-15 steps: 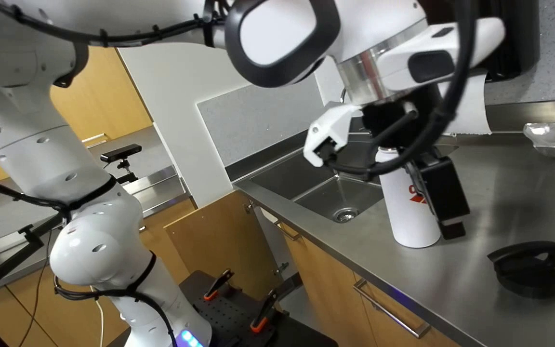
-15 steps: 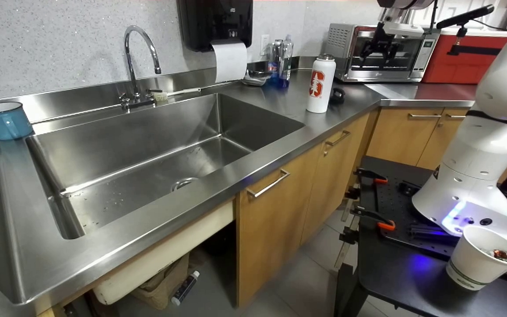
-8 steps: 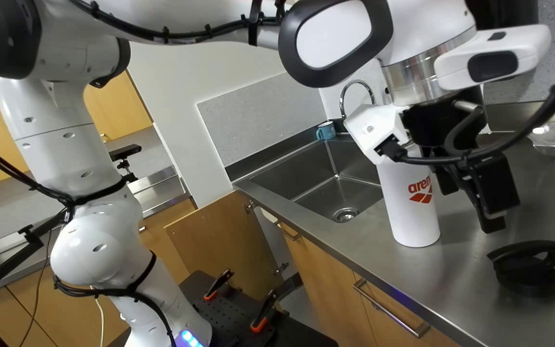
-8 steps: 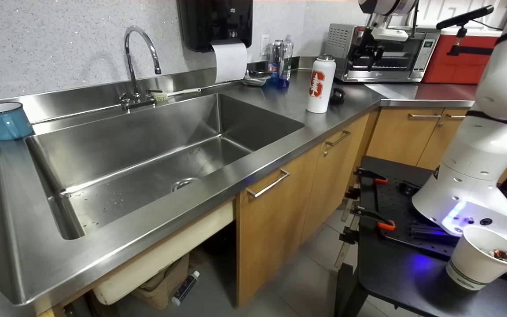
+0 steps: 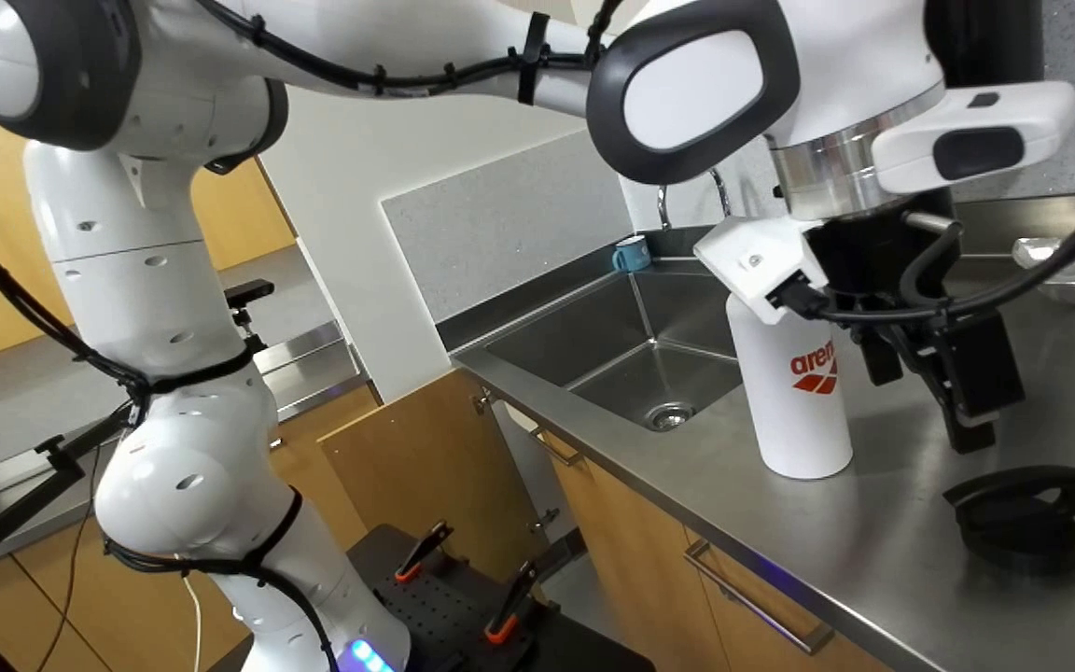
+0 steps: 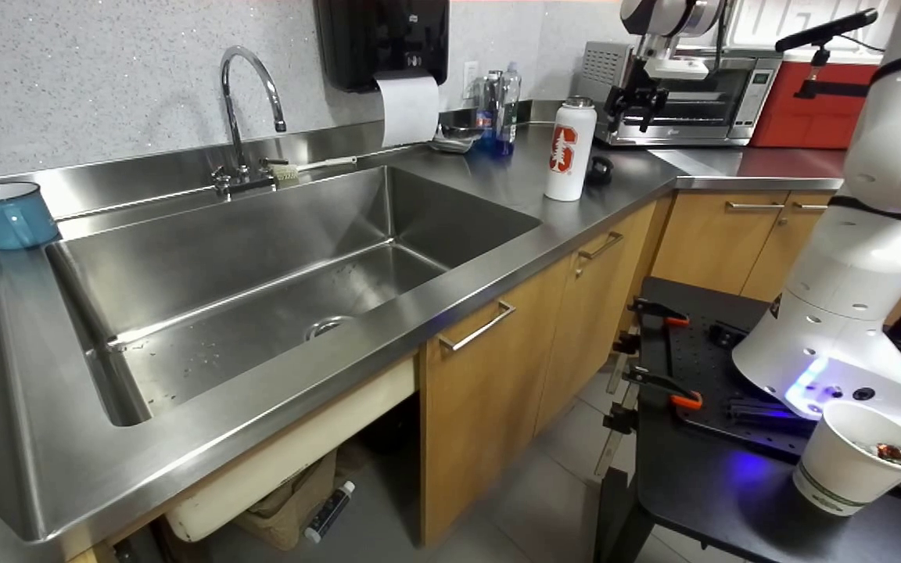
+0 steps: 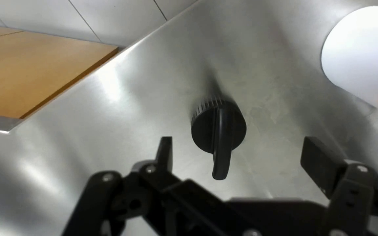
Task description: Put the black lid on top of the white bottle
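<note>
White bottle upright between sink and Robotiq gripper; loop-handled black lid on metal countertop below gripper; jaws wide apart, empty

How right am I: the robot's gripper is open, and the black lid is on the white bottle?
Wrong only about the black lid: the wrist view shows it on the metal countertop, apart from the white bottle. The gripper is indeed open.
</note>
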